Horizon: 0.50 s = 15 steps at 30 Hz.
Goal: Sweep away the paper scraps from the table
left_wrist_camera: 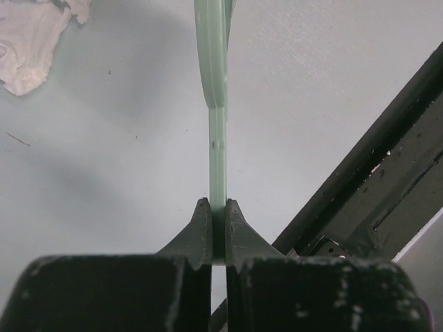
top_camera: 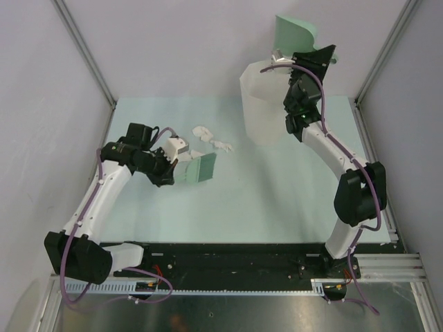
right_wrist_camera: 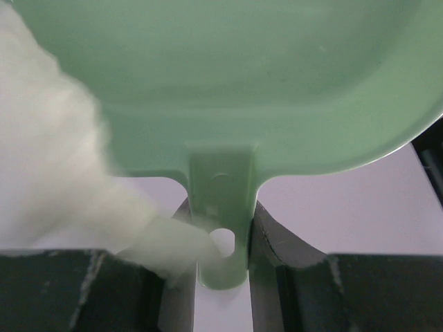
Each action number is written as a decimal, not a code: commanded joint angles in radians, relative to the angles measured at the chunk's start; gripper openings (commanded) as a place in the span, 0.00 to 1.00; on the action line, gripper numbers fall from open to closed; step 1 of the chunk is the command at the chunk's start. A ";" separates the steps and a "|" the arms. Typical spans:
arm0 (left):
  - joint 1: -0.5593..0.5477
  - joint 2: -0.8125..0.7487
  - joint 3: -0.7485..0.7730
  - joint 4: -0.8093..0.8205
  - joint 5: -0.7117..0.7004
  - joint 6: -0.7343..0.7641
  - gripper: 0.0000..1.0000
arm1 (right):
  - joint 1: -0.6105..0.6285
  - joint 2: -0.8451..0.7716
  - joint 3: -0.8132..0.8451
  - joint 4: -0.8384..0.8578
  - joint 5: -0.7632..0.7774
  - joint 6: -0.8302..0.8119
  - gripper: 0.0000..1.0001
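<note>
Pale mint-green table (top_camera: 277, 200) filling the middle of the overhead view, boxed in by grey walls and metal rails. At its far side, right of centre, a tall white faceted bin (top_camera: 263, 111), standing upright.

Right arm (top_camera: 331, 149) reaching from the near right corner up past the bin's right side. Left arm (top_camera: 97, 200) bent over the table's left half.

Above the bin's far rim, raised and tilted, a green dustpan (top_camera: 294, 31). Right gripper (right_wrist_camera: 221, 228) clamped tight on the pan's handle, one finger pressed against each side in the wrist view. Left of the handle in that same view, a blurred white mass (right_wrist_camera: 55, 152), too close and soft to identify.

Further left and lower, a small green hand brush (top_camera: 201, 168), held on edge low over the table; contact with the surface not clear. Left gripper (left_wrist_camera: 217, 221) closed hard on the brush's thin stem.

Just beyond the brush, the paper scraps (top_camera: 213, 140): a few crumpled white wads lying on the table, between brush and bin, well short of the bin. One wad at the top left corner of the left wrist view.
</note>
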 commanded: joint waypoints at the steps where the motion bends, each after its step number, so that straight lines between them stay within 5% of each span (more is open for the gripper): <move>1: 0.006 -0.043 -0.016 0.023 0.018 0.001 0.00 | -0.004 -0.060 -0.078 0.216 -0.156 -0.313 0.00; 15: 0.008 -0.049 -0.016 0.023 0.009 -0.001 0.00 | -0.035 -0.112 -0.148 0.052 -0.320 -0.320 0.05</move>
